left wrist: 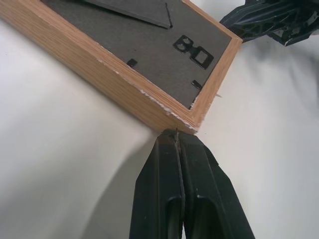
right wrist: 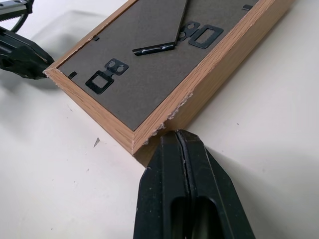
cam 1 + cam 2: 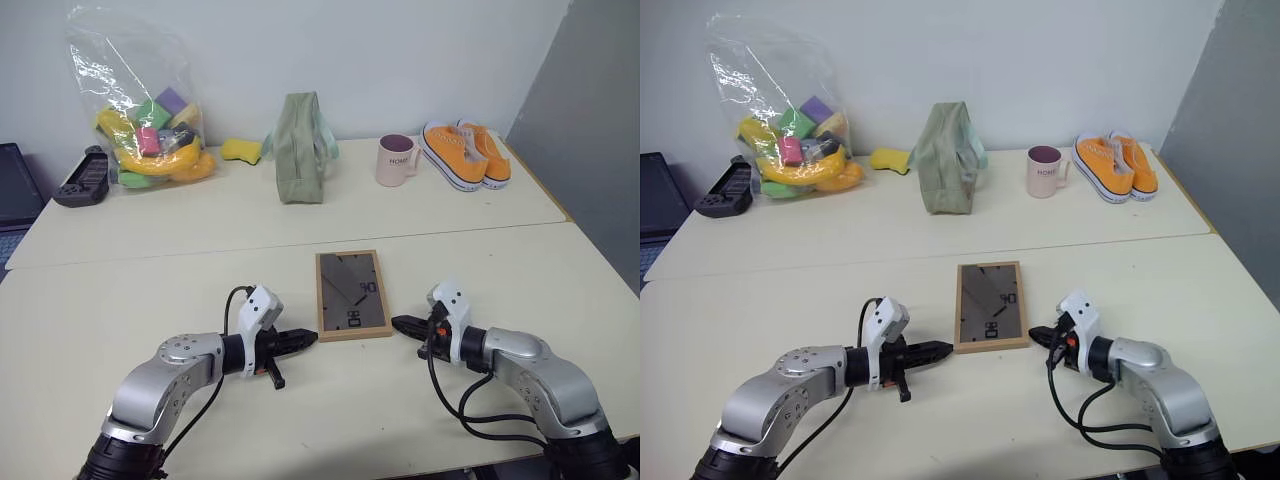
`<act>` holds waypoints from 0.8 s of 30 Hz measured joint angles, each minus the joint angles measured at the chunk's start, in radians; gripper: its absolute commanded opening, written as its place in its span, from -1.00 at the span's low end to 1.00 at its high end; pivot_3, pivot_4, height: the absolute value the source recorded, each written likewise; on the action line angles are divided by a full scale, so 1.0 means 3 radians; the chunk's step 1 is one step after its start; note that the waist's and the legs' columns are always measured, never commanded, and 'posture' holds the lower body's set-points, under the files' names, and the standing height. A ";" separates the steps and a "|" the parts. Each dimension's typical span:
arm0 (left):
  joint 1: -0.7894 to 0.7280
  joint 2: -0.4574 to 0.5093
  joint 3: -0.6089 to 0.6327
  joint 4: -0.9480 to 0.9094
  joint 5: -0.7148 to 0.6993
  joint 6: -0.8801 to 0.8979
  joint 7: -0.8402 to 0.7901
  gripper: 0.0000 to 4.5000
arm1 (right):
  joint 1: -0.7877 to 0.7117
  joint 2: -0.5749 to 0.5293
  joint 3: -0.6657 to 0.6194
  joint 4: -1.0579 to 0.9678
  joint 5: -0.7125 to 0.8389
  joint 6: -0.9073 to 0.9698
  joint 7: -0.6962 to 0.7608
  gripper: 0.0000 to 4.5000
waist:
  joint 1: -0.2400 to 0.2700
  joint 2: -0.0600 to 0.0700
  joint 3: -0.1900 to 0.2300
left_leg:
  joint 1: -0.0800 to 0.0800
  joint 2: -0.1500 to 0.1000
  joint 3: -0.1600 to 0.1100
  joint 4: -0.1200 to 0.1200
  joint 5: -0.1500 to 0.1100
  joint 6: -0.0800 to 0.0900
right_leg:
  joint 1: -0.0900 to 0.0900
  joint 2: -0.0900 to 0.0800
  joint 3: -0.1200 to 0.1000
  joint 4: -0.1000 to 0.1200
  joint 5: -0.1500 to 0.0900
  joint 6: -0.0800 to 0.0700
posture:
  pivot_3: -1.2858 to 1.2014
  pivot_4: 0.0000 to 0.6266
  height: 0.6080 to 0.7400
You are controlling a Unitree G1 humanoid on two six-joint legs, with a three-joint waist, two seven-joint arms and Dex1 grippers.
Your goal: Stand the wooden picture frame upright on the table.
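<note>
The wooden picture frame (image 3: 352,293) lies flat on the table (image 3: 150,300), its dark back and black clips facing up and its stand folded flat. My left gripper (image 3: 310,338) is shut, and its tip (image 1: 174,137) meets the frame's near left corner (image 1: 192,122). Shut as well, my right gripper (image 3: 397,322) has its tip (image 2: 179,137) close against the near right corner of the frame (image 2: 164,64). Neither gripper holds anything. The picture side is hidden underneath.
Along the far side of the table stand a clear bag of coloured toys (image 3: 150,120), a yellow sponge (image 3: 240,150), a green pouch (image 3: 300,150), a pink mug (image 3: 397,160) and orange shoes (image 3: 465,152). A black controller (image 3: 85,178) lies far left.
</note>
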 measured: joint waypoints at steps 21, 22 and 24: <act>-0.0970 -0.0004 0.1015 0.0747 -0.1341 0.2691 0.0405 -0.80 | -0.0256 -0.0465 -0.0078 0.0190 -0.0180 -0.0477 0.0252 -1.00 | -0.0015 -0.0001 0.0000 | 0.0001 0.0001 0.0000 0.0004 0.0000 0.0000 | 0.0001 0.0001 -0.0002 0.0002 0.0000 0.0000 | 0.03 -0.52 1.00; -0.0999 -0.0003 0.1024 0.0778 -0.1361 0.2725 0.0406 -0.75 | -0.0245 -0.0472 -0.0074 0.0183 -0.0181 -0.0481 0.0274 -1.00 | -0.0014 -0.0001 -0.0001 | 0.0001 0.0001 0.0000 0.0004 0.0000 0.0000 | 0.0002 0.0001 -0.0002 0.0002 0.0000 0.0000 | 0.03 -0.52 1.00; -0.1084 -0.0007 0.1056 0.0878 -0.1386 0.2775 0.0454 -0.56 | -0.0201 -0.0496 -0.0043 0.0164 -0.0208 -0.0519 0.0317 -1.00 | -0.0014 -0.0001 0.0000 | 0.0001 0.0001 0.0000 0.0004 0.0000 0.0000 | 0.0001 0.0001 -0.0002 0.0002 0.0000 0.0000 | 0.03 -0.52 1.00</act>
